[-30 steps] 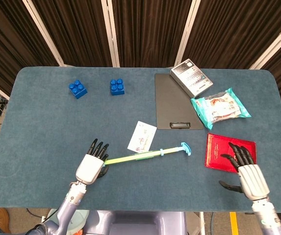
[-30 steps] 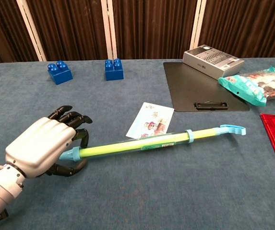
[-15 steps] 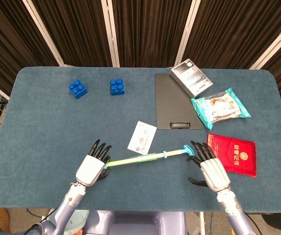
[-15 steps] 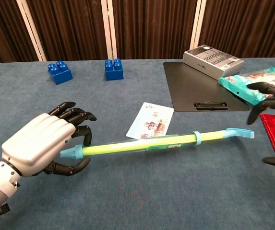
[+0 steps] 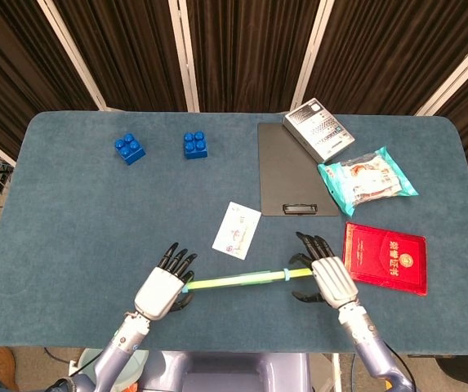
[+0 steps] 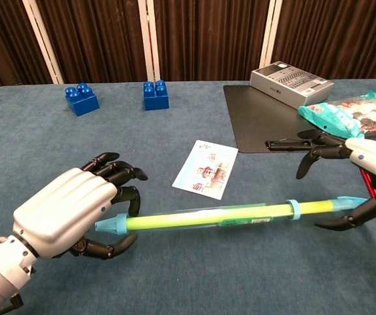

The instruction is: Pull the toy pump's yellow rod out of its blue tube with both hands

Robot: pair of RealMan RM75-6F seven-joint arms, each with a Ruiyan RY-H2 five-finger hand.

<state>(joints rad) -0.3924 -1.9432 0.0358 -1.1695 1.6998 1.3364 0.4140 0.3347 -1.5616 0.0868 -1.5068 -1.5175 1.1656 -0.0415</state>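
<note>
Near the counter's (image 5: 70,212) front edge, the left hand (image 5: 162,291) curls around the capped end of the blue tube (image 6: 194,217), holding the toy pump level so the opposite end faces the other arm. The right hand (image 5: 325,278) has its fingers spread around the yellow rod (image 6: 312,207) handle, not visibly clamped, seemingly placed to grip and pull. Farther back lie a picture card (image 5: 237,230) and 2 blue bricks (image 5: 195,144)

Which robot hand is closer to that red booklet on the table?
The right robot hand. It sits just beside the red booklet, at the pump's handle end. The left robot hand is far across the table, at the other end of the pump.
</note>
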